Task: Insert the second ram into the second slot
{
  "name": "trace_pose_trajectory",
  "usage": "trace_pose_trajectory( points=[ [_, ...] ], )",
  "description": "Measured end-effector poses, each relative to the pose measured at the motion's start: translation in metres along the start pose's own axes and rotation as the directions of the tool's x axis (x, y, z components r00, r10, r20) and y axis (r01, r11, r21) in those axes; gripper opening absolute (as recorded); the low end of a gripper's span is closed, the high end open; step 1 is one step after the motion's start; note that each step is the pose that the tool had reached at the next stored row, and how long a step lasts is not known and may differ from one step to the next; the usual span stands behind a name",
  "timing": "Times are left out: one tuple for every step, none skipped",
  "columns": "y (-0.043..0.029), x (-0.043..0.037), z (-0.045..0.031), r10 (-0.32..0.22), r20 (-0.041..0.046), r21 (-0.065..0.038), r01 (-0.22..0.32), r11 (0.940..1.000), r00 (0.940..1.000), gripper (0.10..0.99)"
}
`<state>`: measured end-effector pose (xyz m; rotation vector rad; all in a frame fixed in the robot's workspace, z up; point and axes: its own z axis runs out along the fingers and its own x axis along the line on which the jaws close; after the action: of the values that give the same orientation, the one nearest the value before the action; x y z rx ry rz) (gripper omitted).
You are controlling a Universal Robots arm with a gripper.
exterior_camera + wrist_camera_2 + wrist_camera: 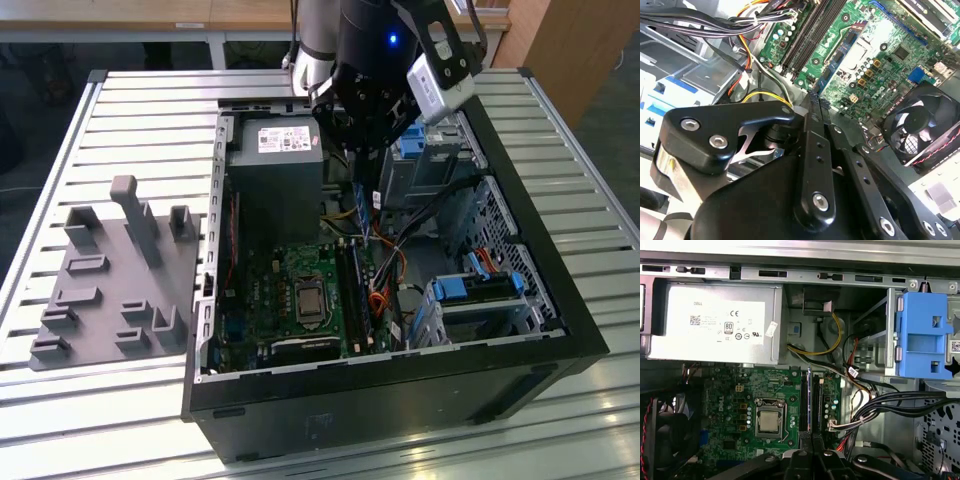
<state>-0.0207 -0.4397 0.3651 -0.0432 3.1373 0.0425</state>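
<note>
**Pincer holds the ram above the memory slots**

In the first wrist view the pincer [812, 442] is pressed together on the second ram [810, 400], pinching the thin board between its two fingers. The board appears edge-on as a narrow blue line running away from the fingertips, parallel to the dark memory slots [803, 405] and lying between two of their rows. Whether its lower edge has reached a slot cannot be told.

In the second wrist view the same board slants out from the fingers as a dark blue strip over the green motherboard [880, 45]. In the exterior view it hangs upright under the arm, inside the open computer case [400, 400].

Beside the slots on the motherboard is the square processor socket [769, 422]. Past the far end of the slots stands the grey power supply [715, 322] with a white label. A bundle of black, yellow and orange cables [890, 402] runs beside the slots on the side away from the socket. Beyond them is a bright blue bracket [922, 335] on the drive bay. A black fan [920, 125] with a red wire sits at the edge of the motherboard.

The case lies on its side on a slatted metal bench [150, 110]. A grey fixture plate [110, 280] with upright holders rests on the bench at the exterior view's left, well apart from the pincer.
</note>
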Motion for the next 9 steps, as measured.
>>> trace_pose_trajectory(
  points=[
    [0.0000,0.0000,0.0003,0.000,0.0000,0.000,0.000,1.0000,1.0000,0.114],
    [0.0000,0.0000,0.0005,0.000,0.0000,0.000,0.000,1.0000,1.0000,0.114],
    [0.0000,0.0000,0.0007,0.000,0.0000,0.000,0.000,1.0000,1.0000,0.114],
    [0.0000,0.0000,0.0010,0.000,0.0000,0.000,0.000,1.0000,1.0000,0.114],
    [0.0000,0.0000,0.0012,0.000,-0.0001,0.000,0.000,1.0000,1.0000,0.114],
    [0.0000,0.0000,0.0015,0.000,0.0000,0.000,0.000,1.0000,1.0000,0.114],
    [0.0000,0.0000,0.0017,0.000,0.0000,0.000,0.000,1.0000,1.0000,0.114],
    [-0.0001,0.0000,0.0020,0.000,0.0000,0.000,0.000,1.0000,1.0000,0.114],
    [-0.0001,0.0000,0.0022,0.000,0.0000,0.000,0.000,1.0000,1.0000,0.114]
  ],
)
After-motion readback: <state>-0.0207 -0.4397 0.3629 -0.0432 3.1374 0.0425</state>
